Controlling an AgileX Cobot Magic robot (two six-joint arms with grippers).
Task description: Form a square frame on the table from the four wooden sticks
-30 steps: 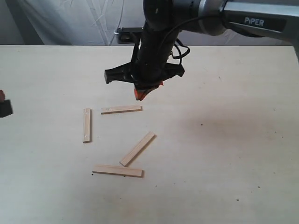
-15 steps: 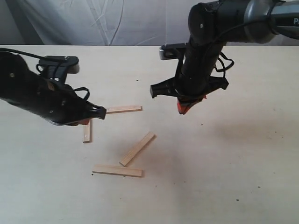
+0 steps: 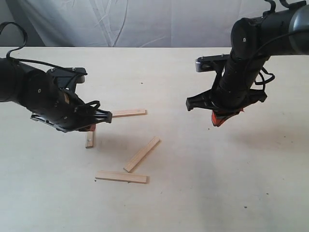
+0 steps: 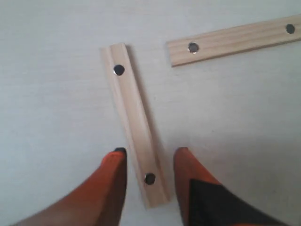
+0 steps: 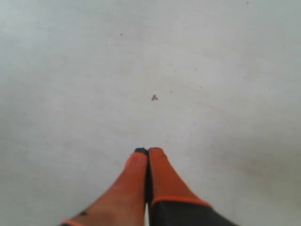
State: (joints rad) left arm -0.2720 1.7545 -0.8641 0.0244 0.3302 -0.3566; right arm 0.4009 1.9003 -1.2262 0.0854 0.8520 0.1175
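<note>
Four wooden sticks lie apart on the table, not forming a square frame. One lies level, one diagonal, one at the front. The leftmost stick is partly hidden under my left gripper. In the left wrist view this stick, with dark dots near its ends, lies between the fingers of the open left gripper, with a gap on each side. Another dotted stick lies beyond it. My right gripper hovers shut and empty to the right, over bare table.
A white cloth backdrop hangs behind the table's far edge. The right arm's dark body stands over the table's right half. Small dark specks dot the surface.
My left arm has come in from the left to stand over the leftmost stick, and its jaws have opened. The right arm has swung right, away from the sticks, still shut.
</note>
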